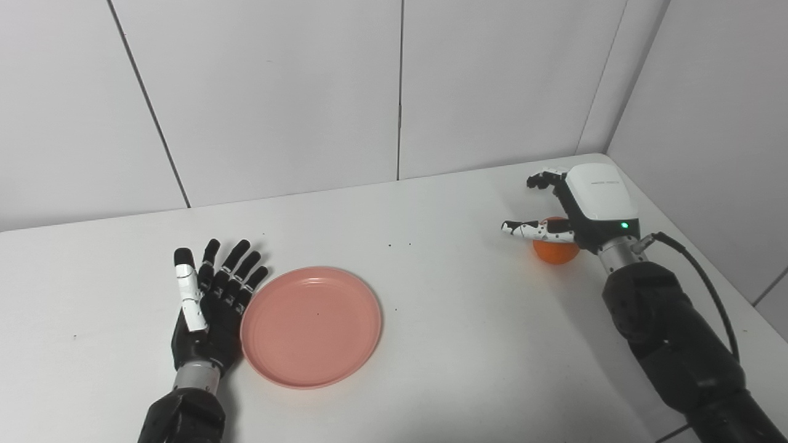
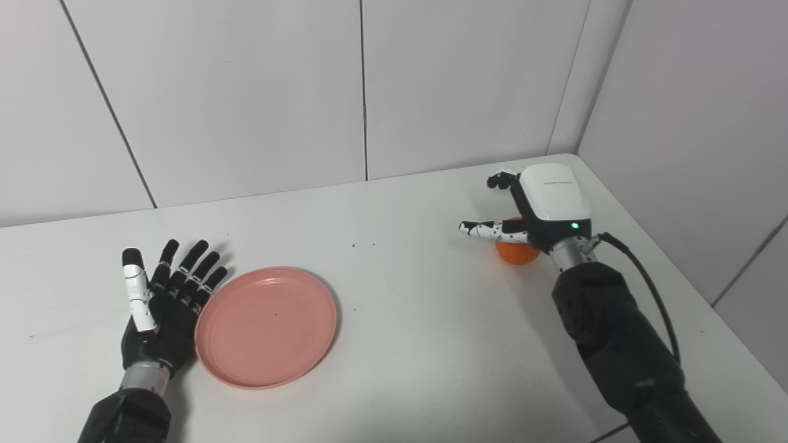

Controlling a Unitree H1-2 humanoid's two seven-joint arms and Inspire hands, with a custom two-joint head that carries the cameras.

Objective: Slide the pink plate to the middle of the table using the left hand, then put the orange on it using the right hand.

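Note:
A pink plate (image 1: 311, 326) lies flat on the white table (image 1: 443, 295), left of the middle. My left hand (image 1: 209, 301) stands open against the plate's left rim, palm up, fingers spread and pointing away from me. Far to the right sits the orange (image 1: 554, 251), partly hidden under my right hand (image 1: 575, 209). That hand hovers over the orange with its fingers apart, the thumb stretched out to the left and the other fingers curled beyond the fruit. It holds nothing.
White wall panels close off the back and the right side. The table's right edge (image 1: 708, 271) runs close by the right arm, and a black cable (image 1: 708, 283) loops from the wrist.

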